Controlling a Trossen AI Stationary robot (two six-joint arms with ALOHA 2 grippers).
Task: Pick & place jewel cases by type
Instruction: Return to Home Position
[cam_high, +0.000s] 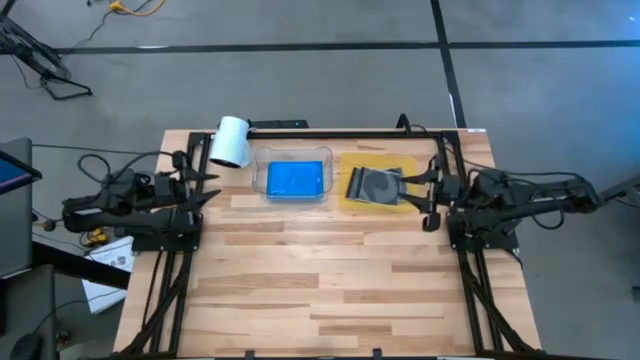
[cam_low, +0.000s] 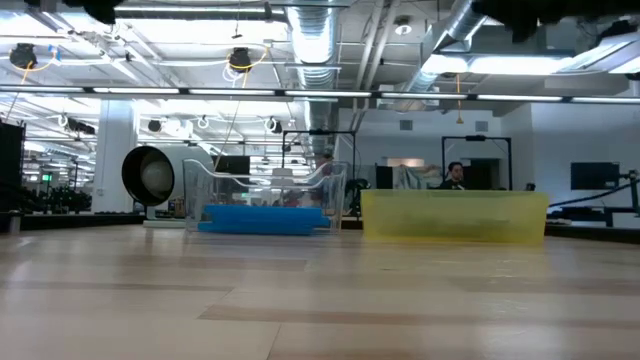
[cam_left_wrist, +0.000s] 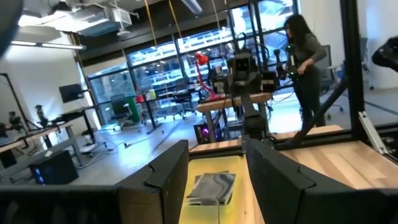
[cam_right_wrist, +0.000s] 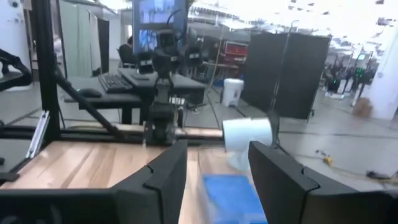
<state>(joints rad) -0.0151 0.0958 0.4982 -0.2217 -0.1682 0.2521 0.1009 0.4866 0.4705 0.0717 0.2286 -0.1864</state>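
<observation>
The blue jewel cases (cam_high: 295, 179) lie stacked flat inside the clear tray (cam_high: 262, 166), also visible in the low view (cam_low: 262, 218) and the right wrist view (cam_right_wrist: 227, 191). The grey-clear cases with dark discs (cam_high: 374, 185) lie flat on the yellow tray (cam_high: 352, 200); the left wrist view shows them (cam_left_wrist: 211, 187) beyond my fingers. My left gripper (cam_high: 210, 190) hovers open at the table's left edge, left of the clear tray. My right gripper (cam_high: 411, 190) hovers open over the right part of the yellow tray. Neither holds anything.
A white roll (cam_high: 230, 141) lies on its side by the clear tray's far-left corner. A black frame bar (cam_high: 350, 131) runs along the table's far edge. Bare wood (cam_high: 320, 280) stretches from the trays toward the near edge. A person (cam_left_wrist: 308, 56) stands in the room beyond.
</observation>
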